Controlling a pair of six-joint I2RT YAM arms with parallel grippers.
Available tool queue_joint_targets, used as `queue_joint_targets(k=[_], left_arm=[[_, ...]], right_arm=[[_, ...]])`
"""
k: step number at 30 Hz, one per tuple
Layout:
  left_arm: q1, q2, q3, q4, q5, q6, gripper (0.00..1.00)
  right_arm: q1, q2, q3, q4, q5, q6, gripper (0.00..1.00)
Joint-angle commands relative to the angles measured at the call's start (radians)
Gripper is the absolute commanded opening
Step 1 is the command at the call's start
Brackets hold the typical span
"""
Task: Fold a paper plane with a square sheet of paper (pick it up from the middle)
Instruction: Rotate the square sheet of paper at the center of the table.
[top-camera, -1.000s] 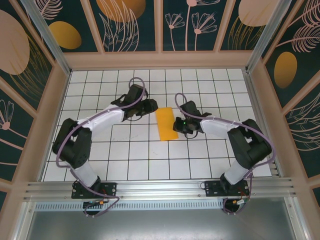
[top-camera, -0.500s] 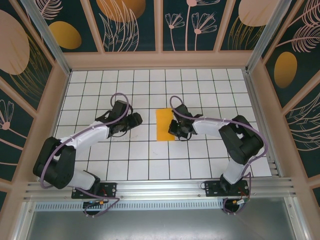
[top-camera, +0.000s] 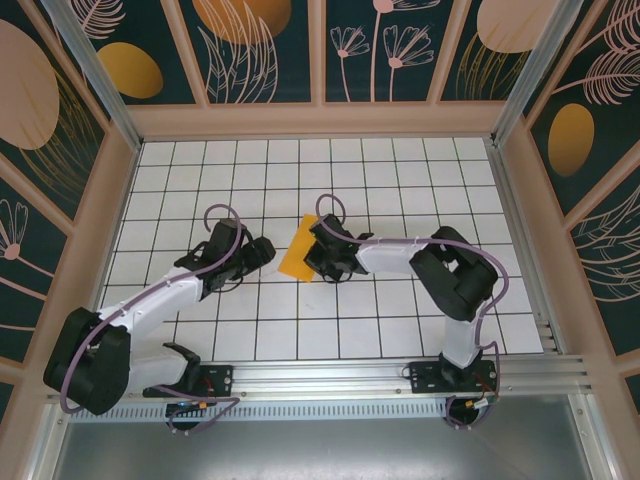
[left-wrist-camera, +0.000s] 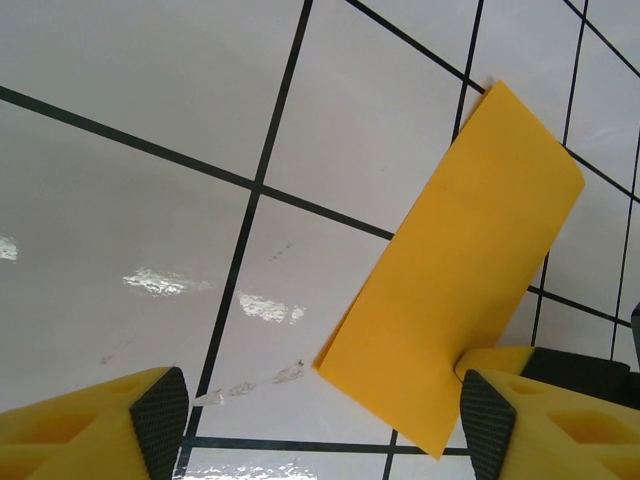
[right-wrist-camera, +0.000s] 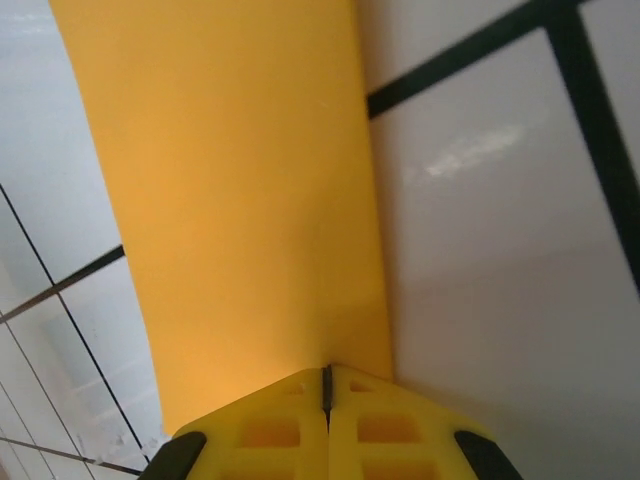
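Tools (top-camera: 262, 250) (top-camera: 318, 256): two; paper sheet (top-camera: 296, 250): one

Plain orange-yellow sheet of paper (top-camera: 297, 252); white table (top-camera: 400, 180) with black grid lines; dark teal floral wall panels (top-camera: 270, 50) with orange ovals.

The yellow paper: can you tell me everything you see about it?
The square sheet of paper is plain orange-yellow, thin and smooth, and looks like a long narrow strip with straight edges. It sits slanted over the white gridded table, near the middle. The right gripper is shut and presses on its top. The left gripper stands open beside it; I cannot tell if they touch.
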Motion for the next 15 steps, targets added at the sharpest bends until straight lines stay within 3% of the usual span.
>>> queue_joint_targets(k=[1, 4, 7, 15], left_arm=[[0.008, -0.007, -0.005, 0.044, -0.037, 0.023, 0.81], [0.007, 0.013, 0.011, 0.056, -0.051, 0.049, 0.90], [0.008, 0.042, 0.038, 0.063, -0.047, 0.061, 0.96], [0.008, 0.085, 0.088, 0.095, 0.008, 0.073, 0.99]], right_arm=[[0.000, -0.056, 0.010, -0.021, 0.071, 0.006, 0.09], [-0.030, -0.107, 0.012, -0.072, 0.093, -0.072, 0.20], [-0.097, -0.100, 0.037, -0.070, 0.023, -0.171, 0.25], [-0.199, 0.088, 0.274, -0.168, -0.091, -0.389, 0.20]])
